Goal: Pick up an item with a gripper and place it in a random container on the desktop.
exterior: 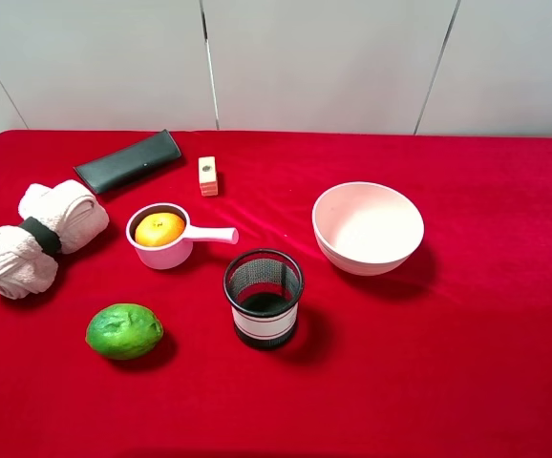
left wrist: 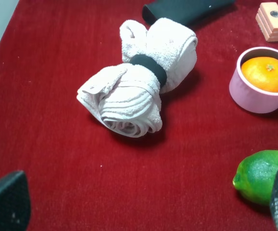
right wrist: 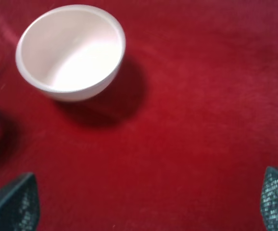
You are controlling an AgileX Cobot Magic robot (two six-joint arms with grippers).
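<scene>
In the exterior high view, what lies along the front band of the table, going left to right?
Towel → lime → saucepan holding the orange → mesh cup → bowl.

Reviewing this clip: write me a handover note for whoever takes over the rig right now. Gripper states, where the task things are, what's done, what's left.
Left gripper: open, holding nothing, over the red cloth near the rolled towel.
Right gripper: open, holding nothing, near the larger pink bowl.
Orange: sitting inside the small pink saucepan cup, between the towel and the black mesh cup.
Done: the item appears placed in a container and released.
Left: by these views, nothing of the placing; both arms are out of the overhead view. The green lime lies untouched on the cloth.
</scene>
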